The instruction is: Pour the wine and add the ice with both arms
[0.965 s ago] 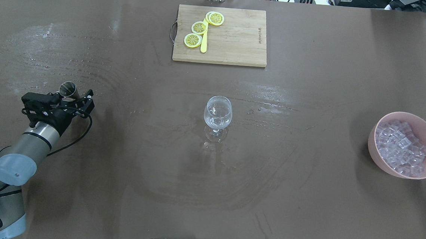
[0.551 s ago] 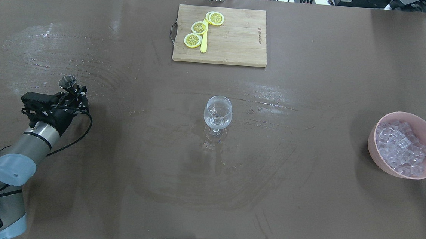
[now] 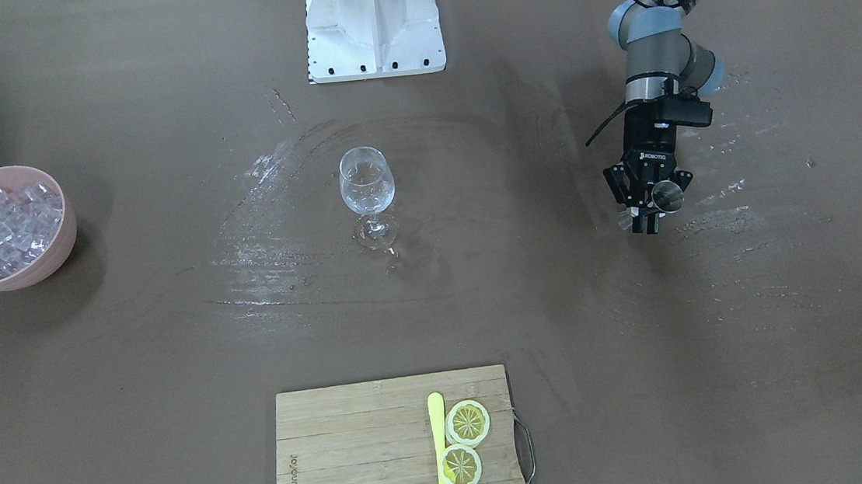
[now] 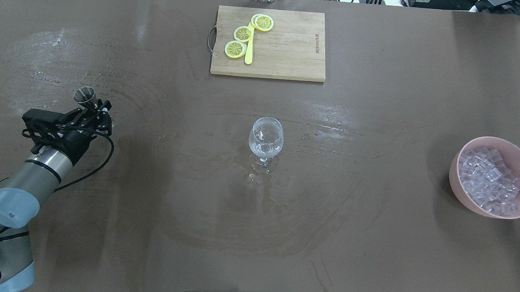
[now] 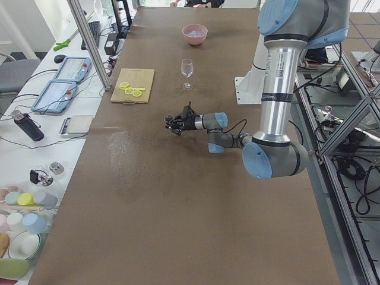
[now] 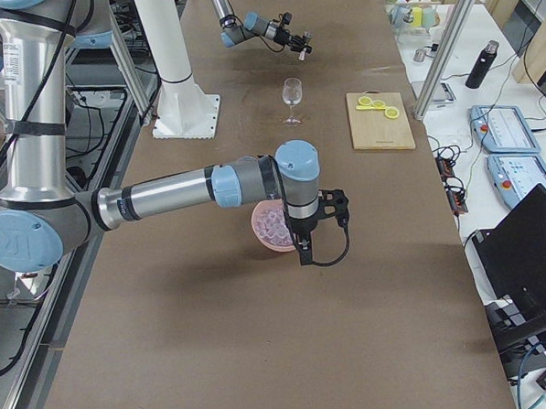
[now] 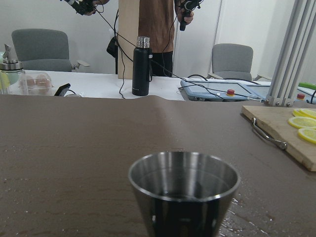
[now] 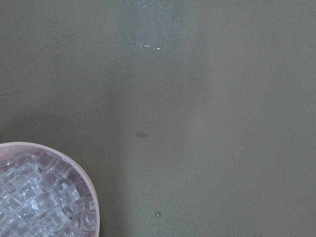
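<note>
A small steel cup [image 4: 85, 95] is held upright in my left gripper [image 4: 94, 112], which is shut on it, low over the table's left side; the cup [image 3: 665, 194] also shows beside the black fingers [image 3: 635, 212]. It shows low in the left wrist view [image 7: 183, 190]; I cannot tell whether it holds wine. A clear wine glass [image 4: 266, 137] stands mid-table, well right of the cup. The ice [image 4: 489, 178] is piled in a pink bowl [image 4: 455, 180] at the right. My right gripper [image 6: 303, 244] hangs by that bowl [image 6: 272, 227]; I cannot tell its state.
A wooden cutting board [image 4: 289, 52] with lemon slices [image 4: 243, 33] and a yellow knife lies at the far edge. Wet streaks mark the brown mat. The white ribbed stand [image 3: 374, 21] sits at the robot's side. A person stands beyond the table in the left wrist view.
The left gripper's fingers closed in on the steel cup, then carried it a little farther from the robot. Glass, bowl and board stayed put.
</note>
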Robot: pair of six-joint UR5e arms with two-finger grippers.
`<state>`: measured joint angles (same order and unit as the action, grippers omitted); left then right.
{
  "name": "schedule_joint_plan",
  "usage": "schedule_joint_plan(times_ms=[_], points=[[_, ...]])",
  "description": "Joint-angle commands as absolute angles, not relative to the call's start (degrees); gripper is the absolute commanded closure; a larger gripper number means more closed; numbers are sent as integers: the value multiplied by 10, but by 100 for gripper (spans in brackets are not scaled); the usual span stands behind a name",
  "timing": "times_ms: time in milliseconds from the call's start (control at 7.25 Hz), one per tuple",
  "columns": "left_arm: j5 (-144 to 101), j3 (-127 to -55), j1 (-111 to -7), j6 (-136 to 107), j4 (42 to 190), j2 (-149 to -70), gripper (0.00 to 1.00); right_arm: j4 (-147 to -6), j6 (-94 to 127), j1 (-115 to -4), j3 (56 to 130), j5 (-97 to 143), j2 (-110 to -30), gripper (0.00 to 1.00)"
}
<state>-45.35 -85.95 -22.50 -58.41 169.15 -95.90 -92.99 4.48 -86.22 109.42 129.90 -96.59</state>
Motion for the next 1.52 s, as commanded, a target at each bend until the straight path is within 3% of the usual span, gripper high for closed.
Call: schedule_joint_plan(times_ms=[0, 414, 1378], points=[[-454, -897, -225, -502, 1692, -960, 100, -930, 45, -862, 1094, 1299, -966, 0], [-542, -933, -222, -461, 1689, -975, 100, -931, 46, -862, 1093, 1299, -962, 0], [-726, -932, -228, -216, 1602, -1126, 100, -931, 46, -862, 1093, 1300, -962, 0]])
